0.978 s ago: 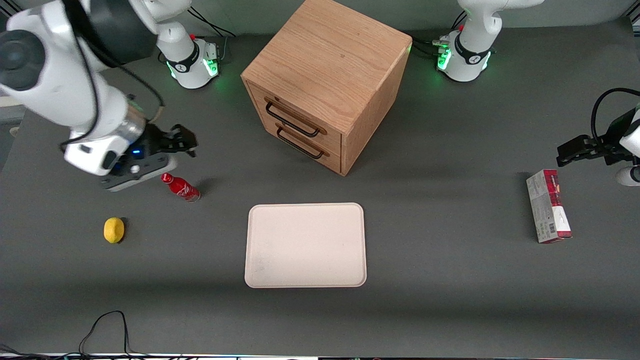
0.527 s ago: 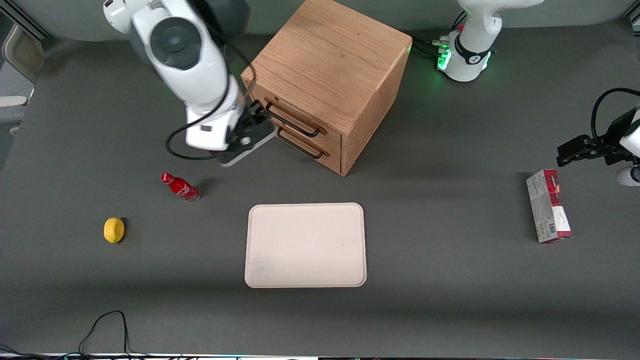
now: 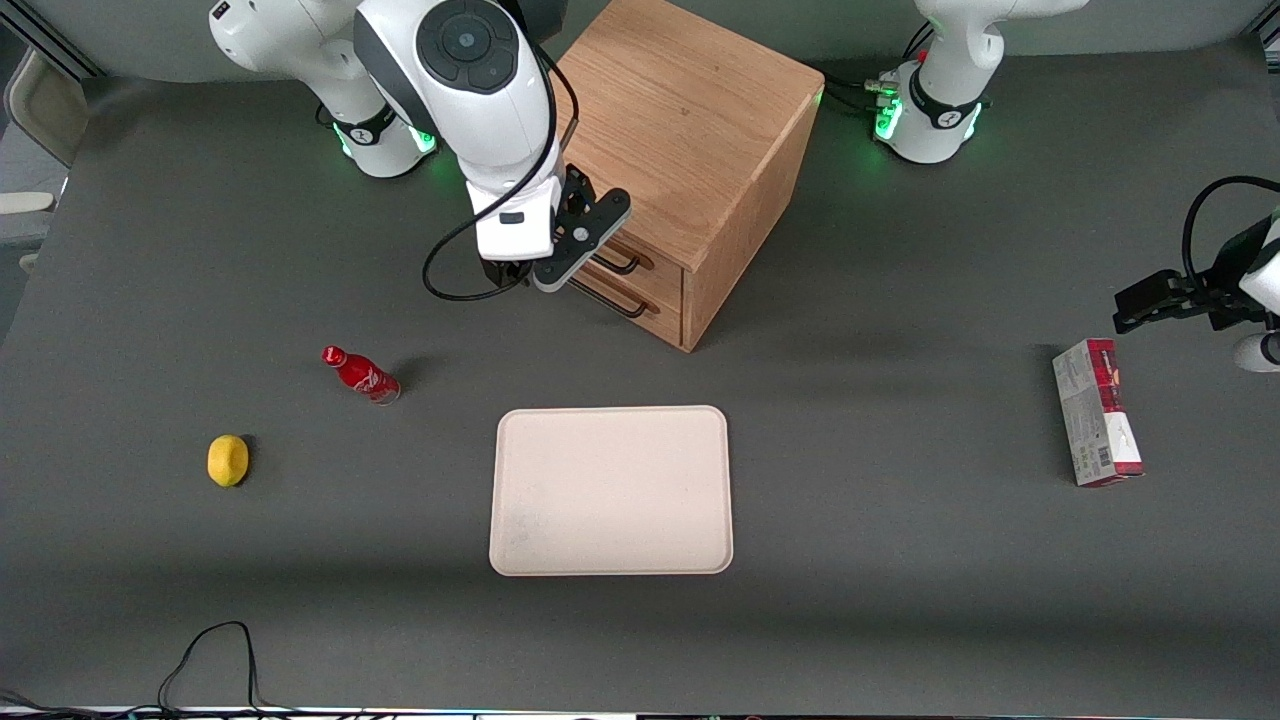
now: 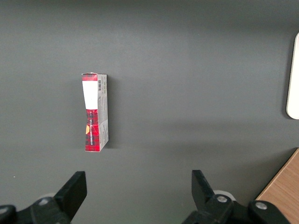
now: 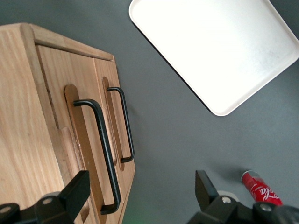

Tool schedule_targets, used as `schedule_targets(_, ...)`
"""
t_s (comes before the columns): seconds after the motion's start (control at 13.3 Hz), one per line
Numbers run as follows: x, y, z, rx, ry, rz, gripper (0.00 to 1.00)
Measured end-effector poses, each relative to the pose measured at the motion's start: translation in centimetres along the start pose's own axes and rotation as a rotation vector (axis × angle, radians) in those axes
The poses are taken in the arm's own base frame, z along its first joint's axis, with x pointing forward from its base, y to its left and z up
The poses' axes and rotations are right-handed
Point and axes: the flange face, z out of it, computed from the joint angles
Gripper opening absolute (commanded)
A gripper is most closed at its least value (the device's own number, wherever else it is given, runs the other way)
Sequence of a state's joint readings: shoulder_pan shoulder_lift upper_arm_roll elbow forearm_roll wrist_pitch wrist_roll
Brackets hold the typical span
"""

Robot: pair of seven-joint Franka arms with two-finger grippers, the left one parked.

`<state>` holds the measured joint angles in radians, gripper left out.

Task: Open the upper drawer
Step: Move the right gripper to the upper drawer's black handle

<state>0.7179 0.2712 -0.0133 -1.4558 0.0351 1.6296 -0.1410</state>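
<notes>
Lemon (image 3: 228, 460) and red bottle (image 3: 362, 374) sit toward the working arm's end from the cabinet (image 3: 668, 130). The gripper (image 3: 560, 250) hovers in front of the cabinet, fingers spread wide, covering much of the upper drawer (image 5: 88, 154), which is shut.

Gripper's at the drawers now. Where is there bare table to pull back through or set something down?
Crowded at the cabinet front: the gripper, fingers open, sits in front of the upper drawer handle. Bare table lies between cabinet and tray, between tray and carton, and nearer the camera than the lemon and bottle.
</notes>
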Motion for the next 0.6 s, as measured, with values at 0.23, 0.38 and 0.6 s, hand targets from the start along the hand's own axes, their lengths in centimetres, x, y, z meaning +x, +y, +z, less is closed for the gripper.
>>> schedule_targets(0.23,-0.1,0.2,0.7,-0.004,0.022,-0.073,1.00)
schedule_targets(0.38,-0.8,0.1,1.3,-0.006,0.036,-0.087,1.00)
schedule_targets(0.6,-1.8,-0.4,1.4,0.058,0.045,-0.090,1.00)
